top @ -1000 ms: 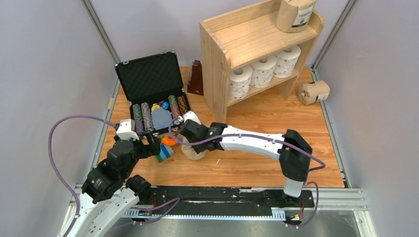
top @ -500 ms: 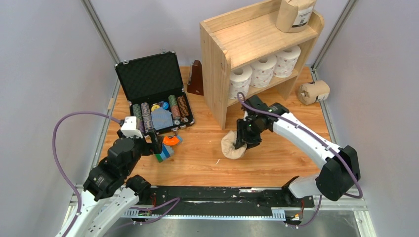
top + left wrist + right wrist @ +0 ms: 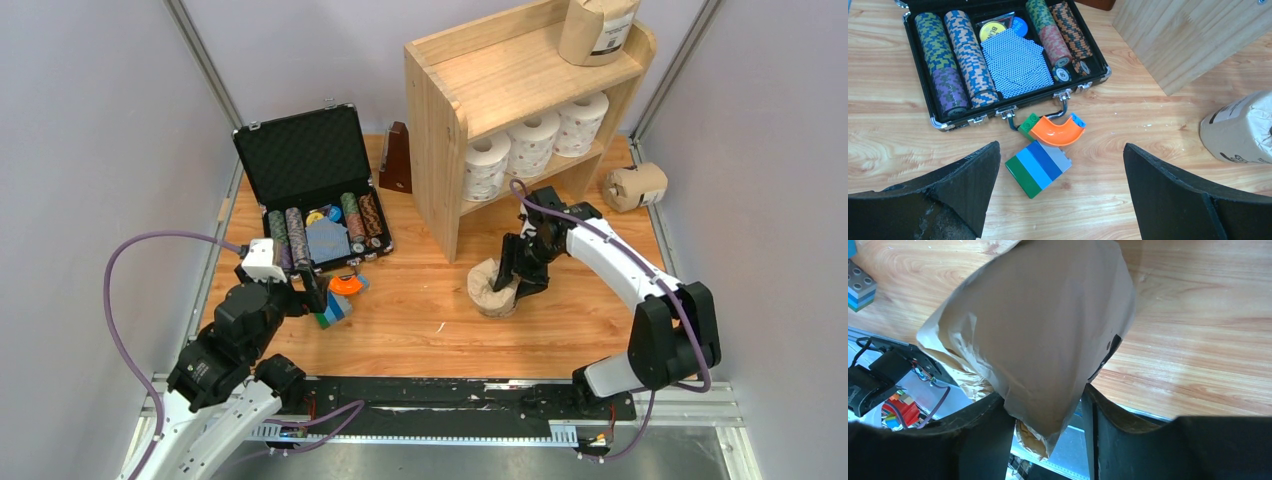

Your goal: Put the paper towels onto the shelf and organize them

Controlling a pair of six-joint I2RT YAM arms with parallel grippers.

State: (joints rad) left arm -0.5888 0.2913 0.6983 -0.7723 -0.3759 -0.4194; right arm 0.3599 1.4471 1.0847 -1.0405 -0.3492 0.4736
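Observation:
My right gripper (image 3: 512, 282) is opening on a tan kraft-wrapped paper towel roll (image 3: 493, 287) in front of the pine shelf (image 3: 440, 150). In the right wrist view the roll (image 3: 1043, 325) fills the frame, between the opening fingers (image 3: 983, 435). The same roll shows at the right edge of the left wrist view (image 3: 1243, 130). Three white rolls (image 3: 532, 143) stand in a row on the lower tier. One kraft roll (image 3: 598, 27) stands on the shelf top at the back right. Another kraft roll (image 3: 634, 186) lies on the table right of the shelf. My left gripper (image 3: 1060, 192) is open and empty above the table.
An open black case (image 3: 305, 160) with poker-chip stacks and a card deck sits at the left. Stacked toy bricks (image 3: 1038, 167) and an orange curved piece (image 3: 1058, 131) lie just in front of it. A dark brown wedge (image 3: 397, 160) stands beside the shelf's left panel.
My right arm has swung the kraft roll from near the bricks at centre-left to the right and toward the shelf front. The left arm has barely moved.

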